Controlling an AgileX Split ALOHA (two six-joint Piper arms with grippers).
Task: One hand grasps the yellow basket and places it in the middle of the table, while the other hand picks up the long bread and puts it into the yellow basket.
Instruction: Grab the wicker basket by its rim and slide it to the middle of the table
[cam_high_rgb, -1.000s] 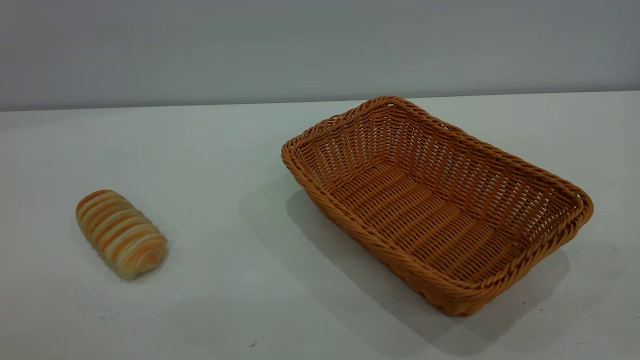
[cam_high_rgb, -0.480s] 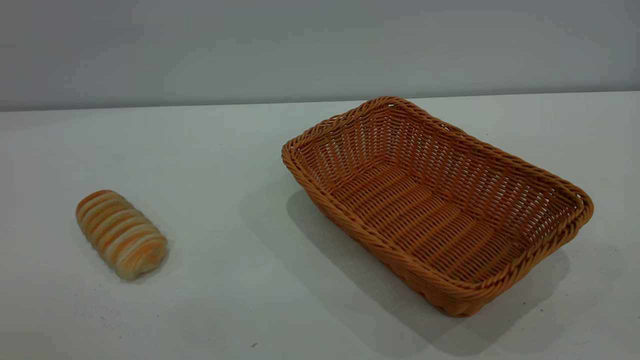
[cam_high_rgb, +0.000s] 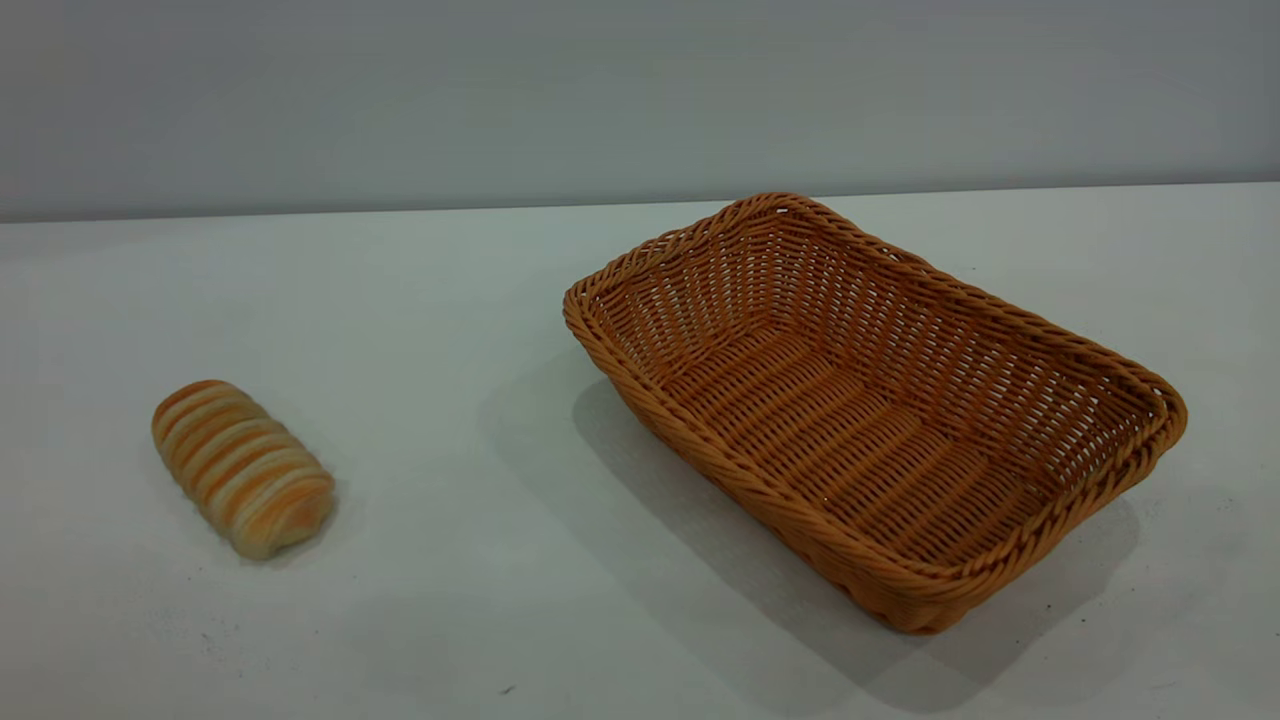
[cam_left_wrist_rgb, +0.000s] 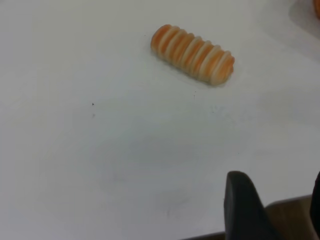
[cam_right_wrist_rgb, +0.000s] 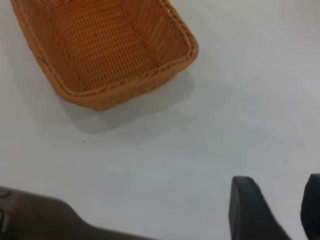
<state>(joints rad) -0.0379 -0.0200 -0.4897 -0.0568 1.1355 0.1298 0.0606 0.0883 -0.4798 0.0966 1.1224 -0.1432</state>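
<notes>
The long bread (cam_high_rgb: 242, 467), an oblong roll with orange and cream stripes, lies on the white table (cam_high_rgb: 450, 560) at the left. In the left wrist view the long bread (cam_left_wrist_rgb: 192, 54) is well away from my left gripper (cam_left_wrist_rgb: 277, 192), which is open and holds nothing. The yellow basket (cam_high_rgb: 870, 400), a big woven wicker one, sits empty at the right of the table. In the right wrist view the yellow basket (cam_right_wrist_rgb: 105, 50) is far from my right gripper (cam_right_wrist_rgb: 277, 195), also open and holding nothing. Neither gripper shows in the exterior view.
A grey wall (cam_high_rgb: 640, 100) rises behind the table's far edge. Bare tabletop lies between the bread and the basket. The table's near edge (cam_left_wrist_rgb: 280, 210) shows by the left gripper, and a dark edge (cam_right_wrist_rgb: 45, 217) by the right one.
</notes>
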